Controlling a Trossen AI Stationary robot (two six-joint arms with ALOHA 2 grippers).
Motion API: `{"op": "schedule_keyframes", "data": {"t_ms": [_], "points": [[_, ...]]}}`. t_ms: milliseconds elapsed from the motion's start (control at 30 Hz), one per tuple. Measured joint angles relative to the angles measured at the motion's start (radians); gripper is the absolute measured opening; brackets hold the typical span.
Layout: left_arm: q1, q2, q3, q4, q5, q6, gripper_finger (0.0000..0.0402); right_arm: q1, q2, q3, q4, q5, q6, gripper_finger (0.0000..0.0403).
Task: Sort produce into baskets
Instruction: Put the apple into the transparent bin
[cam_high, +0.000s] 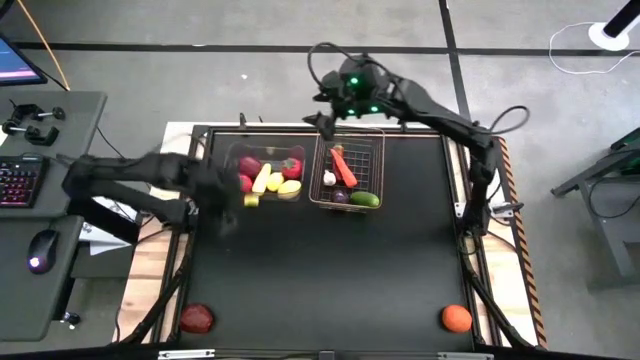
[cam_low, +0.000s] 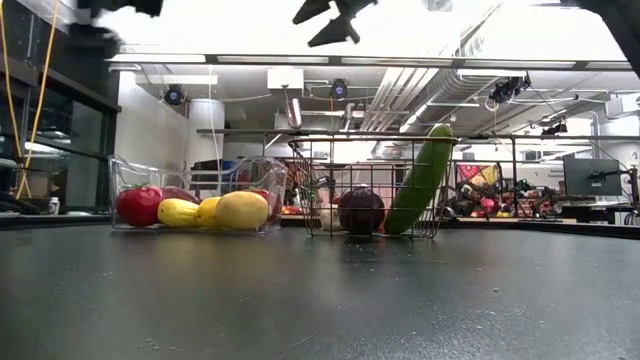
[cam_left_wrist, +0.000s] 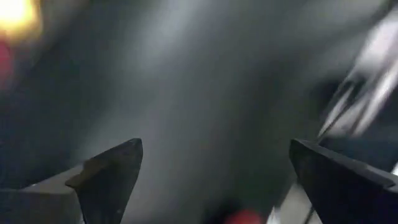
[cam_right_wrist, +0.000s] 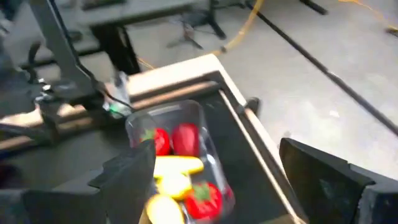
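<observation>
1. Looking straight down, I see the clear bin (cam_high: 266, 172) and the wire basket (cam_high: 347, 172) side by side at the table's (cam_high: 330, 270) far middle. The bin holds red and yellow produce; the basket holds a carrot (cam_high: 344, 166), garlic (cam_high: 329, 178), eggplant (cam_high: 340, 196) and cucumber (cam_high: 364, 199).
2. Only this overhead view shows two pieces still outside: a red apple (cam_high: 197, 318) near the front left corner and an orange (cam_high: 456, 318) near the front right.
3. My right gripper (cam_high: 327, 121) hangs above the basket's far edge. Its wrist camera shows the fingers (cam_right_wrist: 127, 174) spread wide with nothing between them, and the bin (cam_right_wrist: 177, 168) below.
4. My left gripper (cam_high: 222, 205) sits just left of the bin, blurred from above; its wrist camera shows the fingers (cam_left_wrist: 112, 177) splayed and empty.
5. From table height the cucumber (cam_low: 420, 180) leans upright against the basket's (cam_low: 370, 190) wall beside the eggplant (cam_low: 361, 211), a tilt the overhead view hides.
</observation>
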Motion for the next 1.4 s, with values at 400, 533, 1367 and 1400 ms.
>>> {"op": "schedule_keyframes", "data": {"t_ms": [400,533,1367,1400], "points": [[-0.644,0.245,0.000,-0.102,0.182,-0.017,0.0394,-0.010,-0.057,-0.010,-0.248,0.075,-0.036,0.0332],[-0.835,0.278,0.000,-0.018,0.059,-0.163,0.0394,-0.010,-0.057,-0.011,-0.280,0.074,-0.043,0.0332],[-1.050,0.644,0.000,0.214,0.099,-0.243,0.0394,-0.009,-0.057,-0.011,-0.302,0.069,-0.051,0.0332],[-1.054,0.656,0.000,0.227,0.103,-0.244,0.0394,-0.009,-0.057,-0.011,-0.302,0.069,-0.049,0.0332]]}}
